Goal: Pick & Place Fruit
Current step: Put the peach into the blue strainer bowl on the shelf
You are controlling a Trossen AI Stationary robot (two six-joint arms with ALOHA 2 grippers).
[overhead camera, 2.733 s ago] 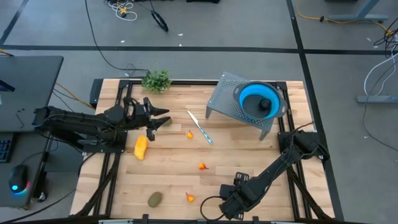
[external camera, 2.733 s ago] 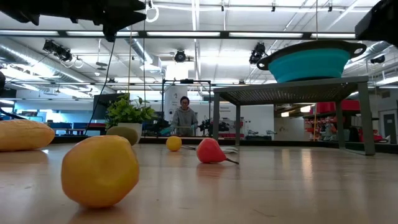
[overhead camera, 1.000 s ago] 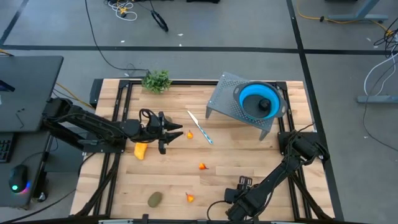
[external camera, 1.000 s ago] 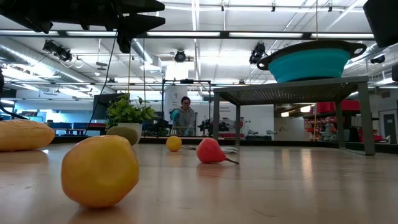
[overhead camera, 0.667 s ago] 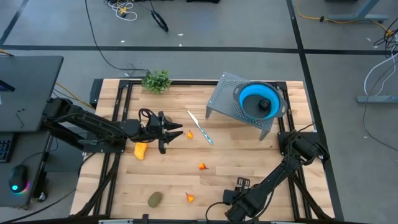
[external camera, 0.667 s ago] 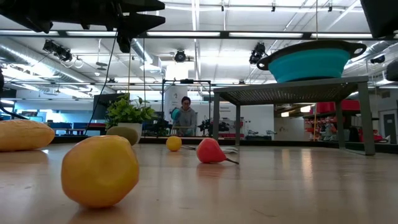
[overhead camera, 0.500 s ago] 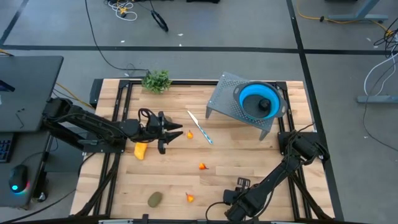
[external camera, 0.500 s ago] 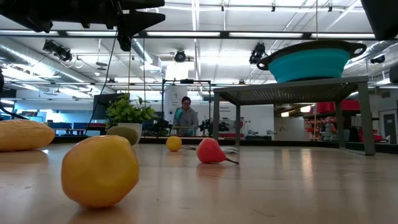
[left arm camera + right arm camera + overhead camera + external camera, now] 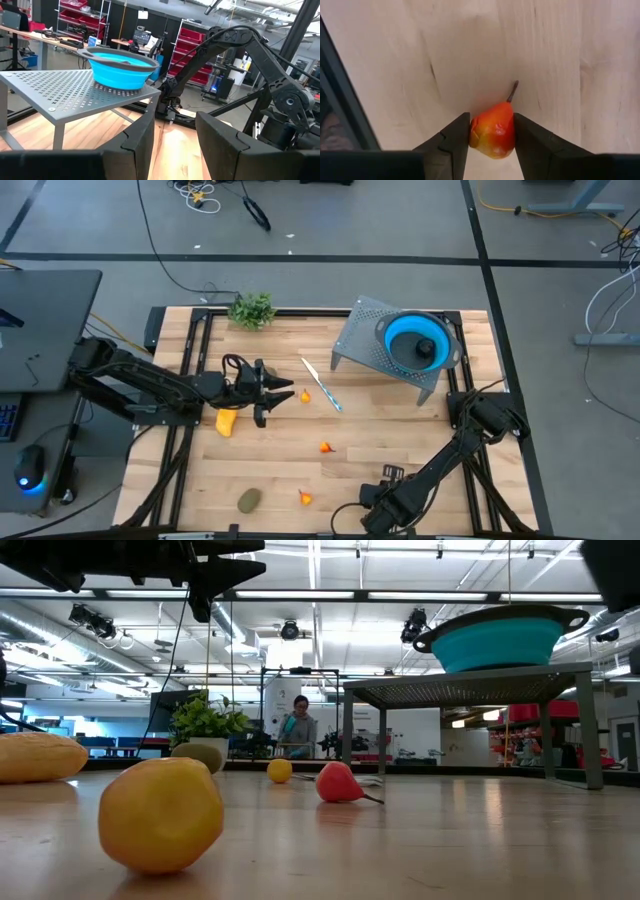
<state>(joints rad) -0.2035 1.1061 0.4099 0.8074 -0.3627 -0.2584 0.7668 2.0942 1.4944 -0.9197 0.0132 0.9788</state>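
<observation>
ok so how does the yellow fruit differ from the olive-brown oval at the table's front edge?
The yellow fruit is bright yellow, the olive oval dull brown-green. The yellow fruit is larger and oblong, the olive oval smaller and rounder. The yellow fruit sits partly under the left arm; the olive oval lies in the open. Both rest on the table.

A yellow oblong fruit (image 9: 227,420) is lying near the table's left edge. An olive-brown oval (image 9: 249,500) is sitting near the front edge, tiny orange-red pieces (image 9: 325,447) are dotting the middle, and a dark round fruit (image 9: 426,348) is resting inside the blue bowl.
</observation>
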